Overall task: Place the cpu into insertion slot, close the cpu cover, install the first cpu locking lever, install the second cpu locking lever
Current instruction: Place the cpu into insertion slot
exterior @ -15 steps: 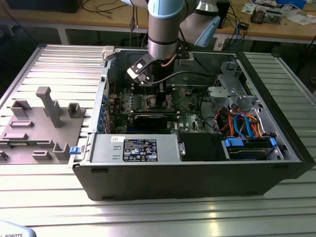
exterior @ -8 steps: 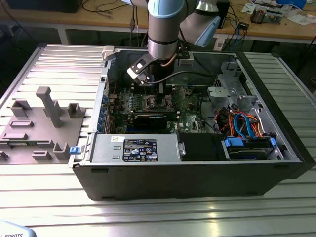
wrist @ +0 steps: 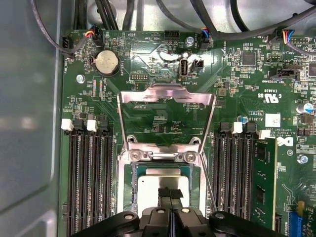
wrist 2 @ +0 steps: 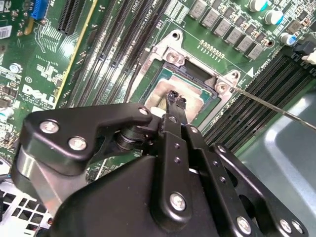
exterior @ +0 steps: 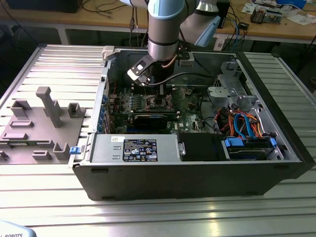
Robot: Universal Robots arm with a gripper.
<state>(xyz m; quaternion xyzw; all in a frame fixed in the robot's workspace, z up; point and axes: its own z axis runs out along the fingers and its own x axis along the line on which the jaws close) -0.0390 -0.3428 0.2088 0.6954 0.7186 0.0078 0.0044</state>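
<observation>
The cpu (wrist: 148,185) lies flat in the insertion slot (wrist: 129,197), its dull silver top also showing in the second wrist view (wrist 2: 159,94). The cpu cover (wrist: 168,94) stands swung open, hinged at the slot's edge. My gripper (wrist: 170,193) is shut with nothing between its fingers, its tips directly over the cpu's middle; whether they touch it I cannot tell. In the second wrist view the gripper's tips hang over the cpu's silvery top. A thin locking lever (wrist 2: 276,109) sticks out unlatched beside the slot. In the exterior view the gripper (exterior: 157,95) reaches down inside the computer case.
Long black memory slots (wrist: 89,182) flank the socket on both sides. A coin battery (wrist: 107,61) and cables (wrist: 49,34) lie beyond the cover. The case holds a power supply (exterior: 138,148) and a drive cage with blue cables (exterior: 247,126). A grey fixture (exterior: 44,118) stands at the exterior view's left.
</observation>
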